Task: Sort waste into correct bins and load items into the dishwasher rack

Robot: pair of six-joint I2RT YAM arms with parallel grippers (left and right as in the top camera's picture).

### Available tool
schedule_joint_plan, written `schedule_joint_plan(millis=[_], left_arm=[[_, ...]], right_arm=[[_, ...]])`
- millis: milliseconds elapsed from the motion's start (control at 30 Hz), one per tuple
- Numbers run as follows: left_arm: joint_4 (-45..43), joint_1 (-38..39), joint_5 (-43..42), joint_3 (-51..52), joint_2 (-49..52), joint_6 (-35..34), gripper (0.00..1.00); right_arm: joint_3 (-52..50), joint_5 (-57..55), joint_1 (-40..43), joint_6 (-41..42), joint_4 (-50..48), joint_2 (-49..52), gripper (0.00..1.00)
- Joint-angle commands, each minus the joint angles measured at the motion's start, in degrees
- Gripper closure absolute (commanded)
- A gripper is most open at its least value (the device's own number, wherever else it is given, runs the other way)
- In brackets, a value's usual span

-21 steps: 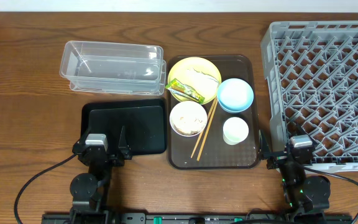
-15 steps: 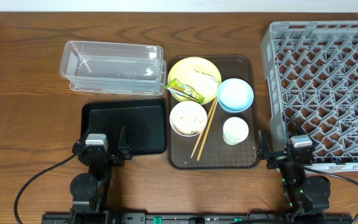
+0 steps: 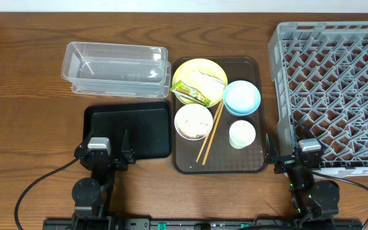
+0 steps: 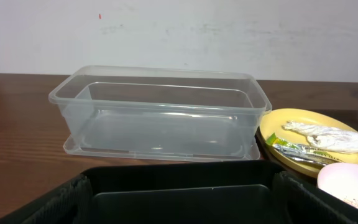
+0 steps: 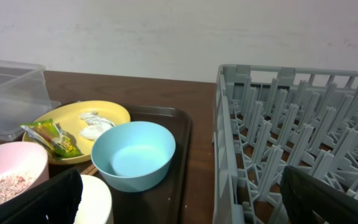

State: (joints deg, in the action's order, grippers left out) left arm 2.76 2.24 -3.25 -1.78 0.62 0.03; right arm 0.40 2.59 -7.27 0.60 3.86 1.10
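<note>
On the brown serving tray (image 3: 254, 163) lie a yellow plate (image 3: 195, 71) with a green-yellow wrapper (image 3: 190, 94) and a white tissue (image 3: 209, 78), a light blue bowl (image 3: 242, 98), a pink bowl (image 3: 193, 121) holding rice, a white cup (image 3: 242, 134) and chopsticks (image 3: 209, 134). The clear tub (image 3: 114, 69) and black tray (image 3: 139, 131) lie to the left, the grey rack (image 3: 334, 96) to the right. My left gripper (image 3: 106, 153) is open and empty at the black tray's near edge (image 4: 179, 180). My right gripper (image 3: 297, 155) is open and empty between cup (image 5: 95, 199) and rack (image 5: 291, 137).
The rack's near left corner is close beside my right gripper. The brown tray's raised rim (image 5: 182, 124) runs next to the rack wall. The table's wooden front edge is behind both arms.
</note>
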Motion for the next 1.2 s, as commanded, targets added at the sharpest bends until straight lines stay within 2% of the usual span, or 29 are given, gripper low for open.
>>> schedule_joint_plan(millis=[0,1000,1167], left_arm=[[1.0,-0.5,-0.2,1.6,-0.4,0.3,0.05],[1.0,-0.5,-0.2,1.6,-0.4,0.3,0.05],[1.1,-0.5,-0.2,1.3,-0.4,-1.9,0.05]], right_arm=[[-0.1,-0.2,0.0,0.0,0.2,0.0,0.01],[-0.1,-0.1,0.0,0.3,0.2,0.0,0.01],[0.1,-0.2,0.0,2.2,0.2,0.0,0.01]])
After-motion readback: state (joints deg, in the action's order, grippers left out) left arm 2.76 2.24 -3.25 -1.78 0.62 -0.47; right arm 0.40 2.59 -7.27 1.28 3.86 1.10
